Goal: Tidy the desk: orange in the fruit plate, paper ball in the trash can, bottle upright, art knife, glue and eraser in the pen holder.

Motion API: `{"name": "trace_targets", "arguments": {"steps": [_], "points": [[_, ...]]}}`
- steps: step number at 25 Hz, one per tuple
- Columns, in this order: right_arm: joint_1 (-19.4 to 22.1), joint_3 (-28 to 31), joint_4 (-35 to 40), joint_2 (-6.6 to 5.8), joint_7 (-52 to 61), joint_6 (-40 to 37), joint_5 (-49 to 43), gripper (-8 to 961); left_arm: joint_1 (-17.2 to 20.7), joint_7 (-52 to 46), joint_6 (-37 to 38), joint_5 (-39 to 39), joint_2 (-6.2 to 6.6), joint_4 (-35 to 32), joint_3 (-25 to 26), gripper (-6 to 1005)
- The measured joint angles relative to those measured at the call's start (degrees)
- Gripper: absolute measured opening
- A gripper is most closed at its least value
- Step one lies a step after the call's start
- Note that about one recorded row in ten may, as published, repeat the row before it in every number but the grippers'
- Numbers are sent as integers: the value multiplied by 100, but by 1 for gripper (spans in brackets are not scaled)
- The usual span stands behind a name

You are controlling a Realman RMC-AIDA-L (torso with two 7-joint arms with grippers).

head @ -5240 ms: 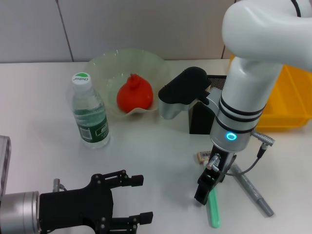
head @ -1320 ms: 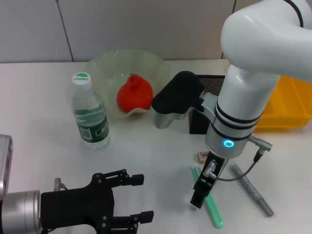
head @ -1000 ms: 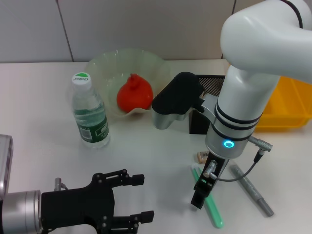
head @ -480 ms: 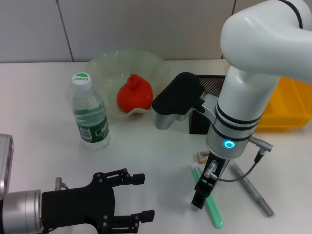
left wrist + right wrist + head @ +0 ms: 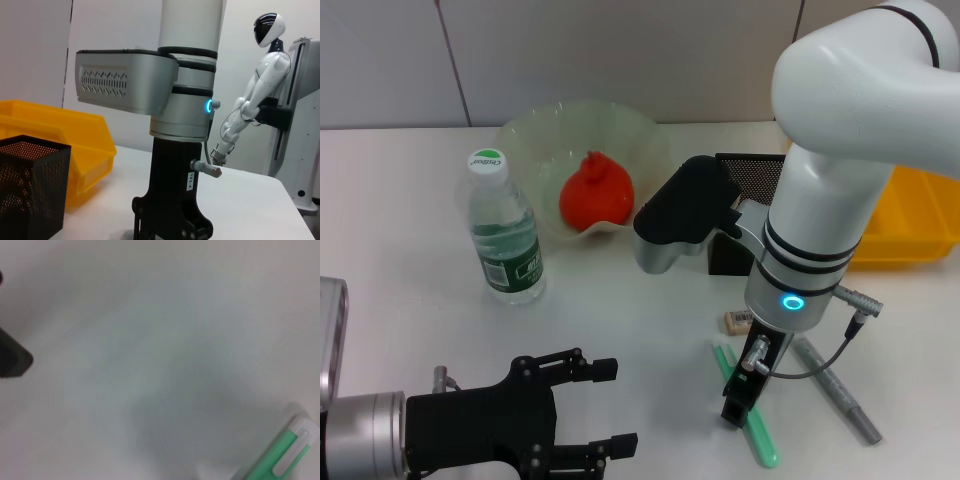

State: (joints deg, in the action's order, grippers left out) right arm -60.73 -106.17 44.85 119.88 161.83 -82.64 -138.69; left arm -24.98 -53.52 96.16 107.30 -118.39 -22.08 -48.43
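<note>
The orange (image 5: 595, 190) lies in the pale-green fruit plate (image 5: 535, 135). To its left the bottle (image 5: 505, 235) stands upright. The black mesh pen holder (image 5: 752, 175) (image 5: 30, 185) is partly hidden behind my right arm. My right gripper (image 5: 740, 405) (image 5: 170, 222) points down at the table, right over the green art knife (image 5: 752, 425) (image 5: 280, 455). The eraser (image 5: 737, 320) lies just beyond it, and a grey pen-like stick (image 5: 835, 385) to its right. My left gripper (image 5: 610, 405) rests open at the near left. The paper ball is out of view.
The yellow trash can (image 5: 910, 215) (image 5: 65, 145) stands at the right, behind the pen holder. A white wall closes the far side of the table. A small white humanoid figure (image 5: 255, 95) stands off past the table.
My right gripper has drifted slightly right and lower over the green knife. Since five seconds ago the knife lies more slanted. The left arm has not moved.
</note>
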Motion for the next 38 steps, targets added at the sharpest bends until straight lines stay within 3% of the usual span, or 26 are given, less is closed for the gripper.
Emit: {"name": "trace_targets", "arguments": {"steps": [8,13,24,38], "points": [[10,-10,32,0,32,-5,-9,537,2,0,0,-7,0,5,0,798],[3,-9,33,0,32,-6,-19,536,2,0,0,-12,0,4,0,798],[-10,-4,27,0,26,-7,-19,369,-7,0,-1,-35,0,-23,0,798],[-35,-18,-9,0,27,6,-25,362,-41,0,-1,-31,9,-25,0,797]]}}
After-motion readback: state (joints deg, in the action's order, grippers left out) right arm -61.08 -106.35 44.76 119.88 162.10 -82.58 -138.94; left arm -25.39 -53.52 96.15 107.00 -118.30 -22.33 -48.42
